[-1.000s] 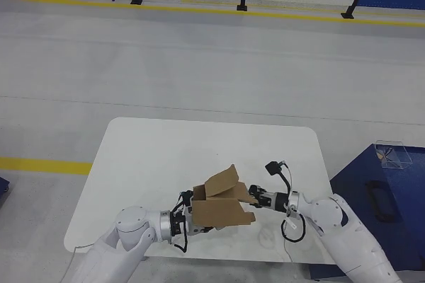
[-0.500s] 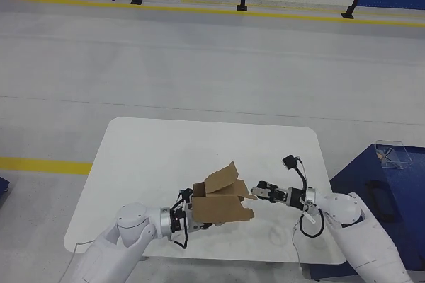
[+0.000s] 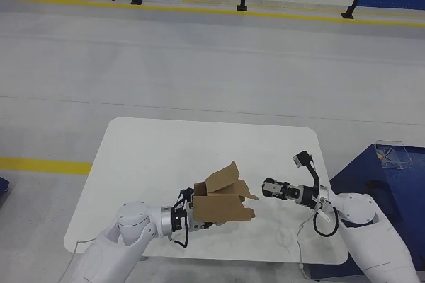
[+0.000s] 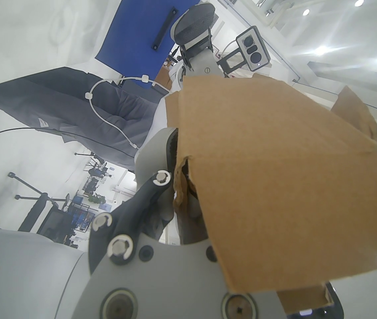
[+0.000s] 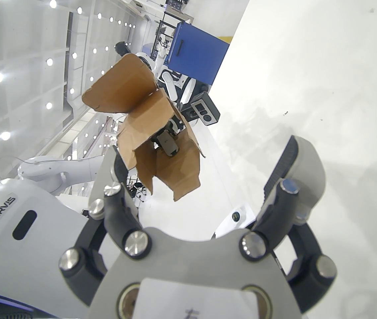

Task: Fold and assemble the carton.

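A brown carton (image 3: 223, 199), half folded with flaps sticking out, is held well above the white table (image 3: 156, 152) near its front edge. My left gripper (image 3: 190, 214) is shut on the carton's near wall from the left. In the left wrist view the carton (image 4: 274, 174) hides one finger, and the other finger (image 4: 160, 154) presses on the outside. My right gripper (image 3: 265, 188) hangs open a short way to the right of the carton, touching nothing. In the right wrist view the right gripper (image 5: 205, 167) faces the carton's open end (image 5: 148, 117).
A blue cabinet (image 3: 386, 201) stands off the table's right edge with a clear plastic box (image 3: 393, 152) on top. The table's back and left parts are bare. A yellow line (image 3: 35, 165) runs along the floor at the left.
My right gripper has drawn back to the right, from the carton's right flap to a gap beside it. The carton stays in my left gripper and has barely shifted.
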